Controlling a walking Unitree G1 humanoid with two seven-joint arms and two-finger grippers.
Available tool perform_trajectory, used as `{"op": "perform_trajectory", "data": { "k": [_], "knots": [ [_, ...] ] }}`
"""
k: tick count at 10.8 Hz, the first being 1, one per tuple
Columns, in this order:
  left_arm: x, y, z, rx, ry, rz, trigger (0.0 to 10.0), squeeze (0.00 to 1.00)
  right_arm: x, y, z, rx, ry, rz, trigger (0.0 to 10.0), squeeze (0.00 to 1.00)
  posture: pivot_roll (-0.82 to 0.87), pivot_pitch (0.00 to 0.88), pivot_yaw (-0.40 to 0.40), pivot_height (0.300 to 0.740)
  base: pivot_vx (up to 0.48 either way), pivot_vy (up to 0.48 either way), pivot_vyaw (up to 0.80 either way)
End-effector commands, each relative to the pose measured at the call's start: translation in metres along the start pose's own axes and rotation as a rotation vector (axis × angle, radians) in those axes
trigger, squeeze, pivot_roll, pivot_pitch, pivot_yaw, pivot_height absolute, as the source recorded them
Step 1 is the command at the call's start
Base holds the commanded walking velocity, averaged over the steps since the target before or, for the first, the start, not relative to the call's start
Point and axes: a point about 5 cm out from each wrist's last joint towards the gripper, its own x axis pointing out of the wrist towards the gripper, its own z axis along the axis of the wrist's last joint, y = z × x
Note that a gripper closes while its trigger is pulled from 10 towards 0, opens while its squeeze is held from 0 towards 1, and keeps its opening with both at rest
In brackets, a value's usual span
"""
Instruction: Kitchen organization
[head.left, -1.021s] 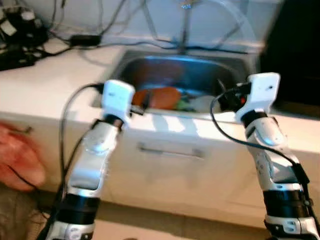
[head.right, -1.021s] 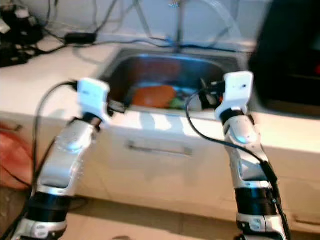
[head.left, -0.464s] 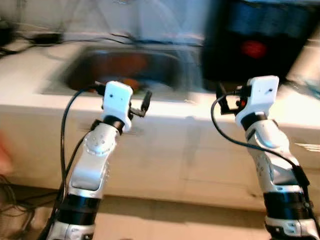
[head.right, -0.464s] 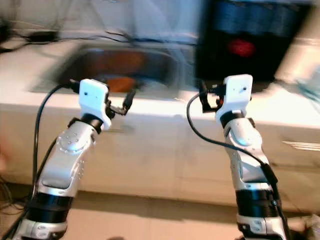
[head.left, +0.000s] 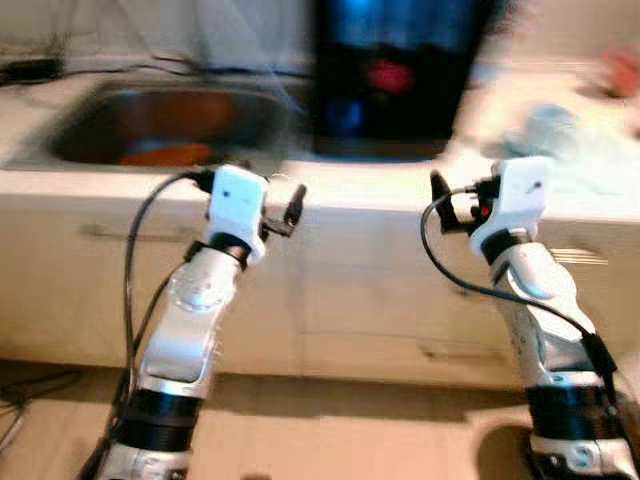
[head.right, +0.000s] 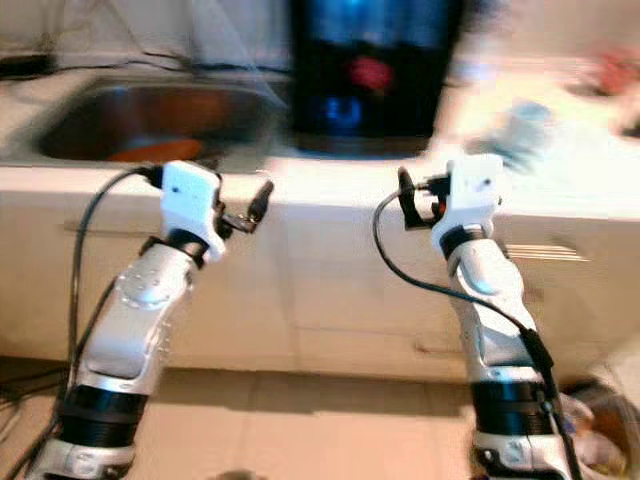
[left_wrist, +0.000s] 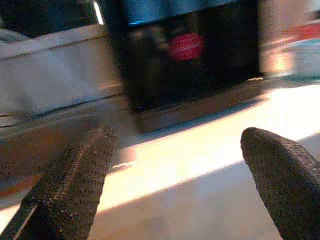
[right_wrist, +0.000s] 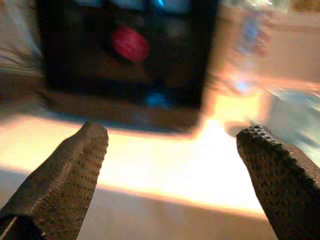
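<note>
A pale kitchen counter (head.left: 380, 185) ran across the blurred scene above light cabinet fronts. At its far left sat a steel sink (head.left: 160, 125) with something orange (head.left: 165, 155) inside. A large black appliance (head.left: 395, 75) with a red spot and blue glow stood at the far centre. The left gripper (head.left: 285, 205) and right gripper (head.left: 445, 195), both with fingers spread and holding nothing, hung just before the counter edge, the appliance beyond and between them.

A home kitchen before me, blurred, pale countertop (head.left: 380, 180) over cream cabinet fronts (head.left: 350, 290), steel sink (head.left: 150, 125) at eleven o'clock, black appliance (head.left: 395, 75) with red spot at twelve.
</note>
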Motion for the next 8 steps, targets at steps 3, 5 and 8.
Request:
{"op": "perform_trajectory", "data": {
  "k": [3,5,8],
  "knots": [
    [0.001,0.005,0.004,-0.006,-0.016,-0.003,10.0,0.0,0.002,0.003,0.005,-0.012,-0.02,0.001,10.0,1.0,0.19,0.0,0.048,0.74,0.0,0.0,-0.8],
    [0.001,0.004,0.003,-0.027,-0.01,-0.003,10.0,0.0,0.003,0.002,0.002,-0.019,-0.011,-0.004,10.0,1.0,0.19,0.0,0.049,0.74,0.0,0.0,-0.8],
    [0.007,0.02,0.001,-0.041,0.008,0.046,10.0,0.0,0.003,0.003,0.002,-0.019,-0.007,-0.003,10.0,1.0,0.18,0.0,0.049,0.74,0.0,0.0,-0.8]
  ]
}}
